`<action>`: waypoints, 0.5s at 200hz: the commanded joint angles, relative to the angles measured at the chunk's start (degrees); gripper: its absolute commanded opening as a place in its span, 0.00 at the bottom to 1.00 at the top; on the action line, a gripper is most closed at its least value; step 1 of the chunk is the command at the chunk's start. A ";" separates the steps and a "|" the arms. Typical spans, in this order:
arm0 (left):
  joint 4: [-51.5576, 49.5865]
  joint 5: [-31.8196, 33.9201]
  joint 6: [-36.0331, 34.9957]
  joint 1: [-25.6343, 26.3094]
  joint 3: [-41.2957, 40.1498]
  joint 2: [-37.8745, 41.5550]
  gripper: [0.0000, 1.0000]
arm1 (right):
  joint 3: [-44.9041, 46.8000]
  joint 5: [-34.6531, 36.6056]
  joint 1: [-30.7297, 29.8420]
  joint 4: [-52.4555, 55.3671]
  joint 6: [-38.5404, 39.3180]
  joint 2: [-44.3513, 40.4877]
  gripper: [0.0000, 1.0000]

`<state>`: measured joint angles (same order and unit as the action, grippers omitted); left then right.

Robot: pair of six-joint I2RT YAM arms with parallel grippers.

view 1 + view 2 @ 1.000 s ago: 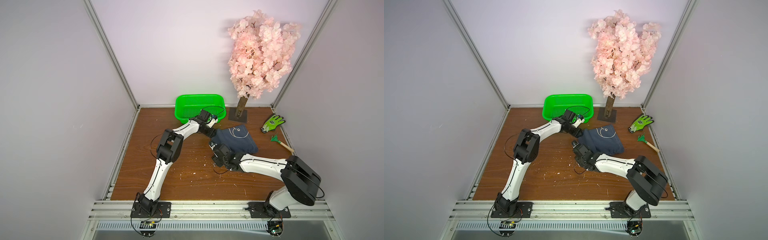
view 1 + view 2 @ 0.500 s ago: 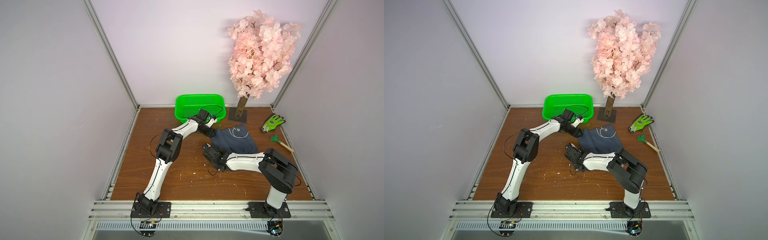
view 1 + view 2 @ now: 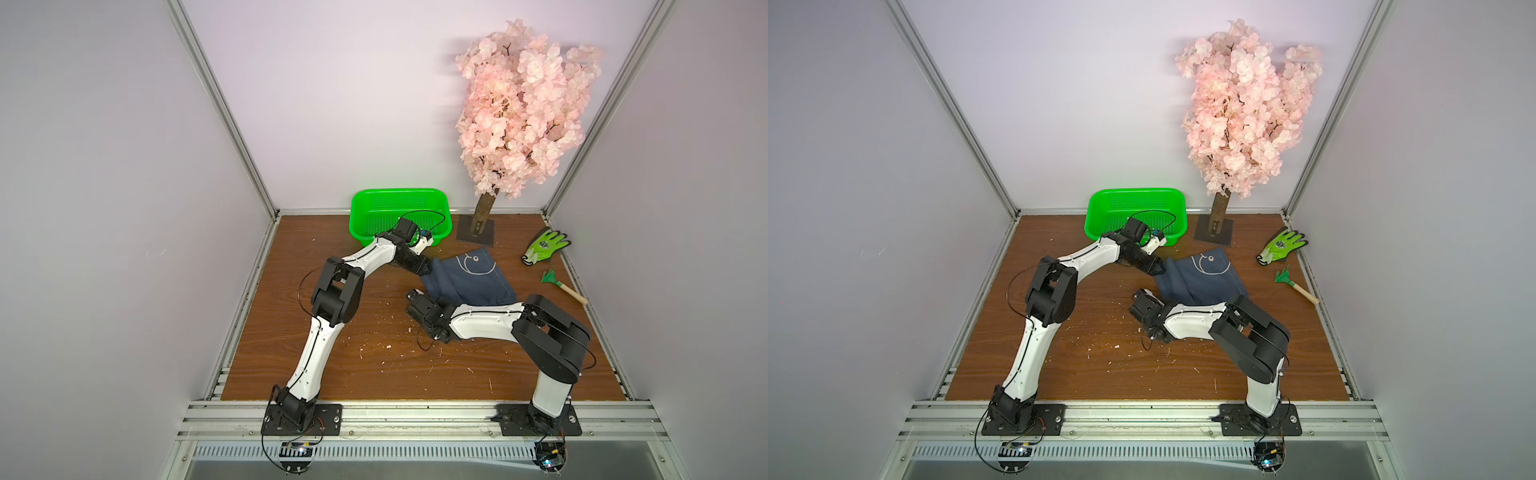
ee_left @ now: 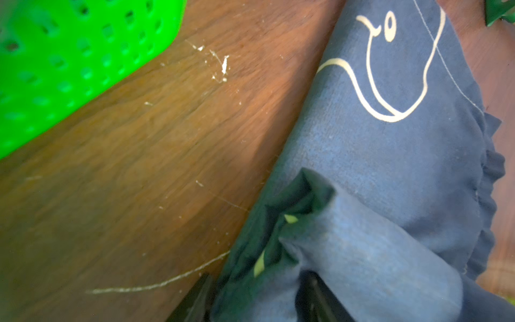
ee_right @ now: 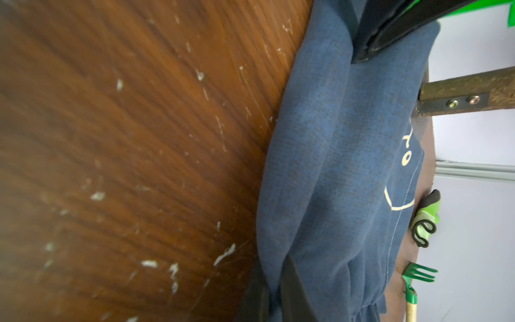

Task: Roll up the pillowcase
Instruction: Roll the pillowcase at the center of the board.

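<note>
Firmly, left pincer (image 4: 256, 295) and right pincer (image 5: 274, 292) each pinch the fish-printed pillowcase (image 3: 469, 278).

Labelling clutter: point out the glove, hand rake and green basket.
glove (image 3: 544, 248): in a top view, its palm.
hand rake (image 3: 550, 277): in a top view, green tines.
green basket (image 3: 386, 212): in a top view, bare mesh floor.

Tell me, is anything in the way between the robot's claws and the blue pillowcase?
Nothing visible is in the way. The left gripper grips a fold of the pillowcase, and the right gripper pinches its edge. The glove, rake and basket lie apart from it.
</note>
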<state>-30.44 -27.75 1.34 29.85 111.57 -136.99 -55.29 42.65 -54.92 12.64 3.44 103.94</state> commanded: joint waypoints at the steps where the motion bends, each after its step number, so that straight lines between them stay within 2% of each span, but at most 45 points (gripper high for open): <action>1: -3.15 2.07 0.25 -0.49 1.71 3.81 0.59 | -1.50 -7.25 0.16 3.21 -4.90 -4.23 0.04; 27: -2.89 4.49 0.18 -0.52 2.16 7.20 0.63 | 0.75 -15.37 0.32 0.81 -9.46 -9.15 0.00; 41: -2.05 5.68 0.20 -0.57 0.99 9.37 0.64 | 3.20 -22.18 1.57 -2.53 -12.31 -12.06 0.00; 75: 7.11 3.89 4.20 -2.96 -8.94 17.89 0.66 | 9.53 -34.33 4.59 -11.19 -18.78 -18.27 0.00; 100: 9.44 4.81 3.12 -3.79 -14.07 23.10 0.67 | 13.06 -42.31 7.59 -16.68 -23.55 -21.91 0.00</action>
<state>-24.88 -23.86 4.16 27.68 101.41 -117.58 -44.45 12.34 -49.80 4.27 -12.60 85.67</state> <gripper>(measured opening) 0.668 0.095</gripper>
